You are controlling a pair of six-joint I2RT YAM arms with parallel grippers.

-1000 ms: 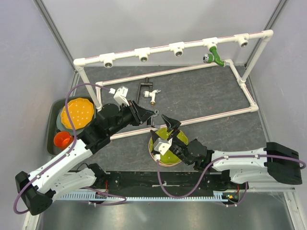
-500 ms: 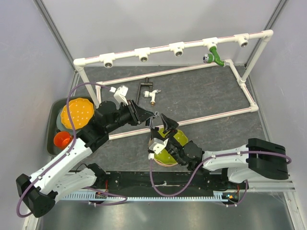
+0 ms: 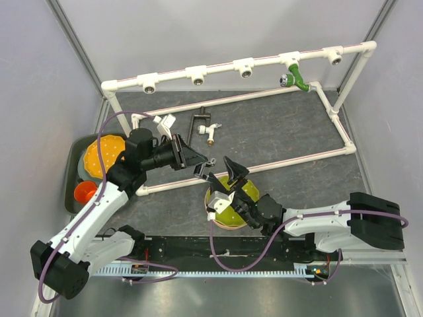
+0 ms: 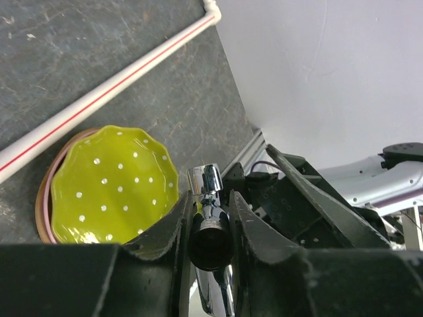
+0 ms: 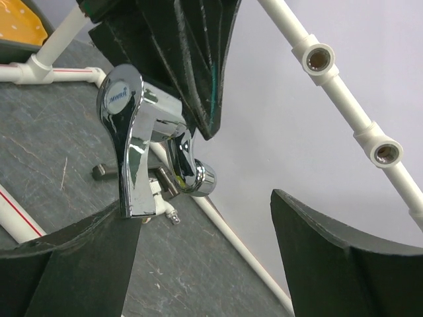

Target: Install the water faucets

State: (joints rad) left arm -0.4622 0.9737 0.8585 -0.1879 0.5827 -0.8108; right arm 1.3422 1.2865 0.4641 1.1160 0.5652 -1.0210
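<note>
My left gripper (image 3: 205, 162) is shut on the threaded end of the shiny silver faucet (image 3: 210, 160) and holds it in the air above the yellow-green bowl. In the left wrist view the faucet (image 4: 207, 181) sits clamped between the fingers (image 4: 165, 231). My right gripper (image 3: 223, 176) is open just below and right of it. In the right wrist view the faucet's lever (image 5: 129, 142) hangs by the left finger (image 5: 66, 264), with the jaws wide apart. The white faucet with a brass end (image 3: 211, 131) lies on the mat inside the pipe frame.
The white pipe frame (image 3: 218, 71) carries several tee sockets on its top rail and a green faucet (image 3: 295, 78) fitted at the right. A black L-shaped bar (image 3: 196, 123) lies by the white faucet. A yellow-green bowl (image 3: 246, 193) is below the grippers. An orange plate (image 3: 102, 155) and cup (image 3: 86, 193) are at the left.
My left arm has drawn back to the left and turned, carrying the silver faucet slightly left. My right gripper barely moved and stayed open beside the faucet.
</note>
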